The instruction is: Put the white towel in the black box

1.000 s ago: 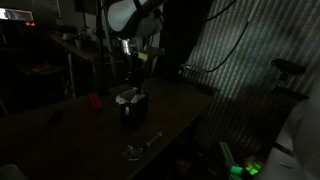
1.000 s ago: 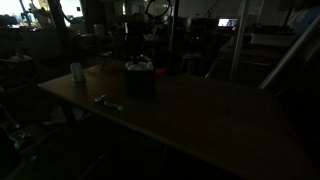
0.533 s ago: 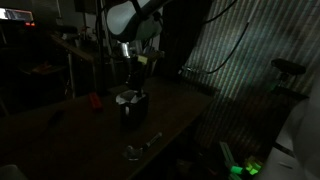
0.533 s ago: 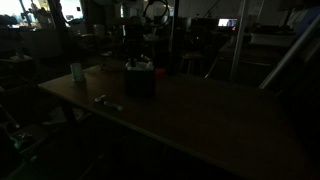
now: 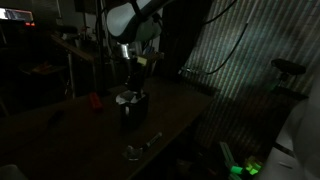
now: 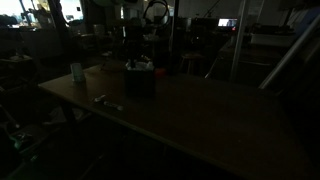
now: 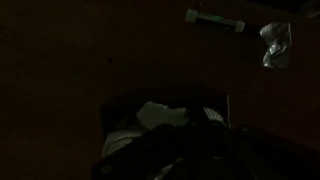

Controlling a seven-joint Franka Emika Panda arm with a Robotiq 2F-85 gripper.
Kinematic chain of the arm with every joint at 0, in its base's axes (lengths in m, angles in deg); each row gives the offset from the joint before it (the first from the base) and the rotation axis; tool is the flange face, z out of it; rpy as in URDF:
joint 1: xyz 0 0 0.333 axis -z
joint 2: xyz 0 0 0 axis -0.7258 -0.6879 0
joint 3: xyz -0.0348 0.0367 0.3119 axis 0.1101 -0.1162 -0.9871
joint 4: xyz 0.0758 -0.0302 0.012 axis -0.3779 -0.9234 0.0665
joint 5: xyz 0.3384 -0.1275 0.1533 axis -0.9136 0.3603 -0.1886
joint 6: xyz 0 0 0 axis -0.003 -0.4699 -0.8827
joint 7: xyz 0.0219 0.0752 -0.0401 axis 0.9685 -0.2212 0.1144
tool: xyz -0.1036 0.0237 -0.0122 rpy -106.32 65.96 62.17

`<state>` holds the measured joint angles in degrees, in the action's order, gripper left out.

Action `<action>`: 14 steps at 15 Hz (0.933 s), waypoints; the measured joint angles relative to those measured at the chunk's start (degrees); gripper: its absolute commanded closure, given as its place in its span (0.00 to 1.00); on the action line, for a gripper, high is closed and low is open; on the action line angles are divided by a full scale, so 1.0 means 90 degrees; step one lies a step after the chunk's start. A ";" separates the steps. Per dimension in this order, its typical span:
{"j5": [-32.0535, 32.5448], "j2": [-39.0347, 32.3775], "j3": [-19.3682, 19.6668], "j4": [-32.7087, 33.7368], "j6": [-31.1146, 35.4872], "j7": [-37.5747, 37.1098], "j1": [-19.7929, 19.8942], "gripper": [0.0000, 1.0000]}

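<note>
Arm (image 5: 135,15) shifted; all views show towel (image 7: 160,115) inside box (image 7: 106,118).

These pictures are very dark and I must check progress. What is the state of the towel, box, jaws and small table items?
White towel: bunched in the open top of the black box, showing above its rim.
Black box: upright on the table, towel inside.
Jaws: shut, just above the box; a grip on cloth cannot be told.
Small metallic object: lying on the table, apart from the box.
Red object: on the table, also apart.
</note>
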<state>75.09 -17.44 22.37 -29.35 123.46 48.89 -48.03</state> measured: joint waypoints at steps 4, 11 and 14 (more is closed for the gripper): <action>-0.0037 -0.0127 0.0000 0.0013 0.0046 0.0003 0.0000 1.00; -0.0165 -0.0331 0.0001 0.0181 0.0056 0.0049 0.0005 1.00; -0.0166 -0.0481 0.0001 0.0290 0.0056 0.0094 0.0005 1.00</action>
<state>73.59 -21.77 22.38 -26.74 123.96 49.73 -47.98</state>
